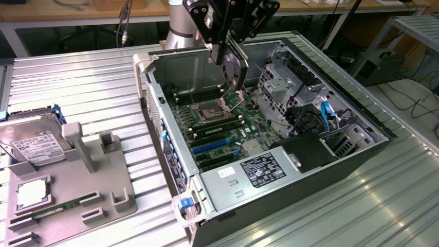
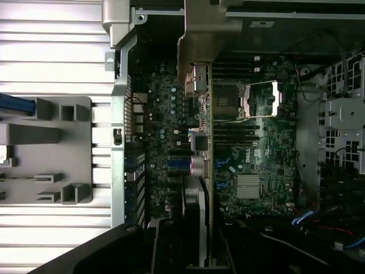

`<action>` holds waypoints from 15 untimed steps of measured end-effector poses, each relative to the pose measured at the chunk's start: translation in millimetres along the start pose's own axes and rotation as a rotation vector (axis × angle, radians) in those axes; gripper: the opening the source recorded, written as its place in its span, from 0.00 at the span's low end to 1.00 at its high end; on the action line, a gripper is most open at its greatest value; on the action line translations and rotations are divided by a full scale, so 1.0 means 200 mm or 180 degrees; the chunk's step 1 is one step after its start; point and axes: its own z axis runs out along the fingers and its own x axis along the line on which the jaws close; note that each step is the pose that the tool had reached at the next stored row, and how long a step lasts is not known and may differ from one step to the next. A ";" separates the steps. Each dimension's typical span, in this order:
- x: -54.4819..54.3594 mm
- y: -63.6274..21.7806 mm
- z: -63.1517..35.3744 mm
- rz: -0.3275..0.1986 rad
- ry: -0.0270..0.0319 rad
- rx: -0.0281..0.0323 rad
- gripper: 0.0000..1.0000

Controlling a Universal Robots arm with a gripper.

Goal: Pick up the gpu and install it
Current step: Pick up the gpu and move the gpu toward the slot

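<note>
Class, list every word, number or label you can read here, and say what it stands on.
No text can be read.
Black label on the silver power supply box: too small.
White label on the silver hard drive: too small.
White sticker beside it: blurred.
Thin black gpu card held by the gripper: no print shows.

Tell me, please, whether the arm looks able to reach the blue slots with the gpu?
Probably yes: the case lies open, the end effector holds the gpu upright above the motherboard, and nothing I can see stands over the blue slots.
</note>
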 end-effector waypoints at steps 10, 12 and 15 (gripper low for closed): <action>-0.09 -0.001 0.002 0.0000 0.0000 0.0000 0.28; -0.10 -0.001 0.002 0.0000 0.0000 0.0000 0.28; -0.13 -0.001 0.003 0.0000 0.0000 0.0000 0.28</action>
